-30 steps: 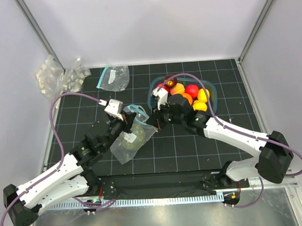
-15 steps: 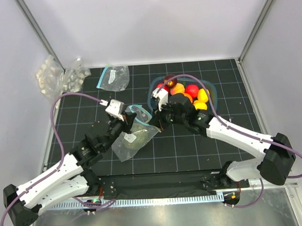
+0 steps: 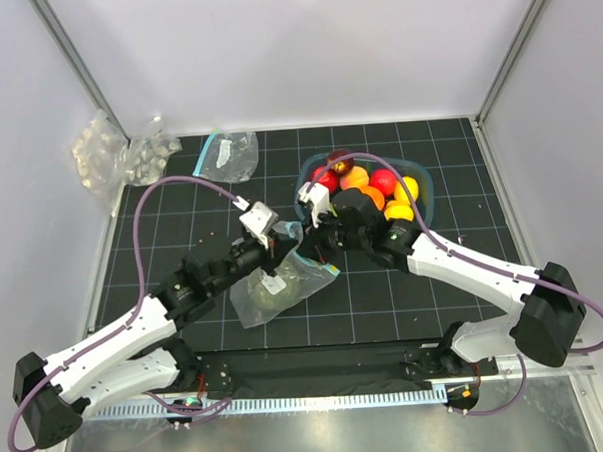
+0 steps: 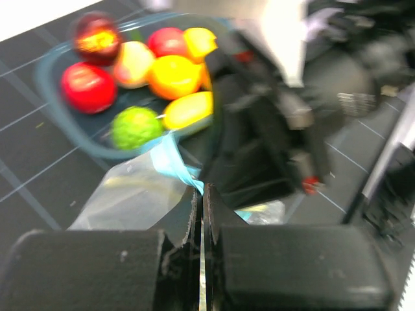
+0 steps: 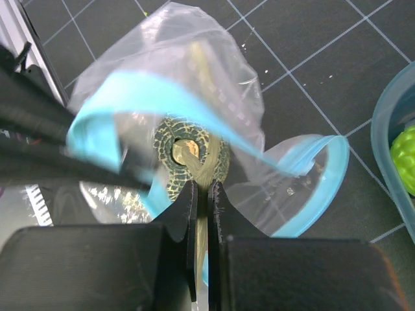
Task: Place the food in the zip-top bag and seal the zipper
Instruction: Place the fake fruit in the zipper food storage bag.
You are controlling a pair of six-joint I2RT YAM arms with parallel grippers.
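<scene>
My left hand [image 4: 200,201], clamped on the zipper [image 5: 149,87], has swung toward 3 o'clock beside my right hand [image 5: 201,194], pinched on the melon's stem at 8 o'clock of the tub [image 3: 427,195]; mouth gapes, melon [image 5: 220,159] inside, sealing pending.

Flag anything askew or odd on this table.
On the zip-top bag, the teal zipper is twisted into loops, not flat. Only the dull-green melon sits inside; other fruits sit in the tub.

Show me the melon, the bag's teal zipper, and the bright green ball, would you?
melon [image 5: 166,159]: right wrist view, netted rind left of the stem.
zipper [image 5: 168,91]: right wrist view, wide curved stretch above the melon.
green ball [image 4: 133,127]: left wrist view, middle of its bumpy skin.
</scene>
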